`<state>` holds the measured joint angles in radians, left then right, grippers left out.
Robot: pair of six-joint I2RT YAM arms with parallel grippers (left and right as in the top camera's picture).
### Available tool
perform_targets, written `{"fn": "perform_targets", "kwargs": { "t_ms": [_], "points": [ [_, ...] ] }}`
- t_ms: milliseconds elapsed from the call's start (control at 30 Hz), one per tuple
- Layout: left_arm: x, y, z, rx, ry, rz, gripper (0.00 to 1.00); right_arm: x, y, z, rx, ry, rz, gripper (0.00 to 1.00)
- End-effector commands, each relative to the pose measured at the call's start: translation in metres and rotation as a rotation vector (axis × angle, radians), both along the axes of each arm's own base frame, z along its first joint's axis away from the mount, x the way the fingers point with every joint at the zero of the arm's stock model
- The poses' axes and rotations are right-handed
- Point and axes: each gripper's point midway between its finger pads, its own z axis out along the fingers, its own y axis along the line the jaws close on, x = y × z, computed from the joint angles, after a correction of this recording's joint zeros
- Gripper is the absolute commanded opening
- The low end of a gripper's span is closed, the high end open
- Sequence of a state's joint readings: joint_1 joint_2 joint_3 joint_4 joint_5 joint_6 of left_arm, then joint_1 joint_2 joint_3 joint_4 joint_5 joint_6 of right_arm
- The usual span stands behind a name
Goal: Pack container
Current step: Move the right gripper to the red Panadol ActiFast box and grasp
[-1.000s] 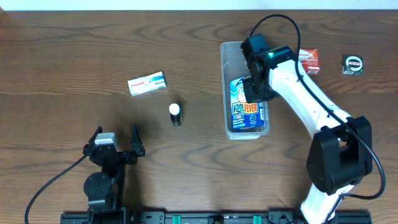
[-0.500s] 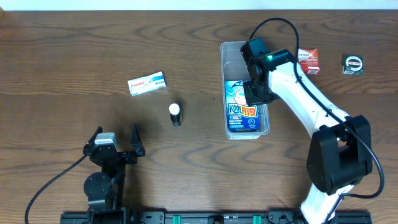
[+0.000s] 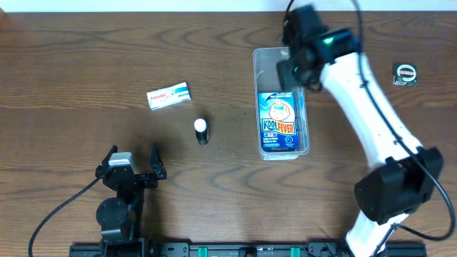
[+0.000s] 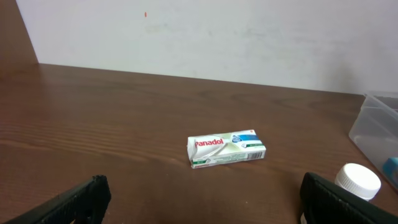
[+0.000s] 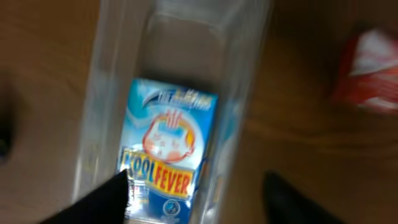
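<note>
The container [image 3: 268,56] is a clear long tub on the right half of the table. A blue Kool Fever box [image 3: 279,123] lies flat inside it, toward the near end. My right gripper [image 3: 293,71] hangs over the tub's far half, open. In the right wrist view, blurred, its dark fingers [image 5: 102,200] stand wide apart above the box [image 5: 168,143] and the tub's wall [image 5: 250,74], with nothing between them. My left gripper [image 3: 133,153] rests open at the near left, away from the tub; its view shows empty jaws [image 4: 205,202].
A white Panadol box [image 3: 169,95] [image 4: 226,149] and a small white-capped bottle [image 3: 202,130] [image 4: 357,182] lie left of the tub. A red packet [image 5: 370,68] sits right of the tub. A small dark green box [image 3: 405,73] lies at the far right.
My right gripper opened; the blue box lies flat in the tub. The right arm has lifted and moved toward the far end. The left arm is still.
</note>
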<state>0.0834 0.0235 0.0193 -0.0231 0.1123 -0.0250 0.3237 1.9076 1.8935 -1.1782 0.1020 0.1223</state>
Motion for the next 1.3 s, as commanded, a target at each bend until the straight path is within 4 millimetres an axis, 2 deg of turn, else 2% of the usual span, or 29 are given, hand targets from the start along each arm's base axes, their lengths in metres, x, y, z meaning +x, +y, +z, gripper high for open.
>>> {"fn": "perform_targets", "kwargs": {
  "t_ms": [0,33,133,300,400,600,767,1133,1267],
  "points": [
    [-0.001,-0.001,-0.016,0.004,0.052,-0.007,0.98,0.018,-0.061,0.029,-0.066,-0.082,-0.074,0.95],
    [-0.001,-0.001,-0.016,0.004,0.052,-0.007,0.98,0.025,-0.087,0.029,-0.077,-0.091,-0.1,0.98],
    [-0.001,-0.001,-0.016,0.004,0.052,-0.007,0.98,0.035,-0.124,0.023,-0.071,-0.097,-0.102,0.99],
    [-0.001,-0.001,-0.016,0.004,0.052,-0.007,0.98,0.053,-0.162,0.009,0.032,-0.115,-0.104,0.99],
    [-0.001,-0.001,-0.016,0.004,0.052,-0.007,0.98,0.066,-0.179,-0.01,0.052,-0.111,-0.129,0.99],
    [-0.001,-0.001,-0.016,0.004,0.052,-0.007,0.98,0.084,-0.184,-0.077,0.03,-0.02,-0.085,0.99],
    [-0.001,-0.001,-0.016,0.004,0.052,-0.007,0.98,0.096,-0.188,-0.116,0.032,0.008,-0.092,0.99],
    [-0.001,-0.001,-0.016,0.004,0.052,-0.007,0.98,0.101,-0.192,-0.164,0.034,0.061,-0.138,0.99],
    [-0.001,-0.001,-0.016,0.004,0.052,-0.007,0.98,0.1,-0.192,-0.173,0.043,0.076,-0.165,0.99]
  ]
}}
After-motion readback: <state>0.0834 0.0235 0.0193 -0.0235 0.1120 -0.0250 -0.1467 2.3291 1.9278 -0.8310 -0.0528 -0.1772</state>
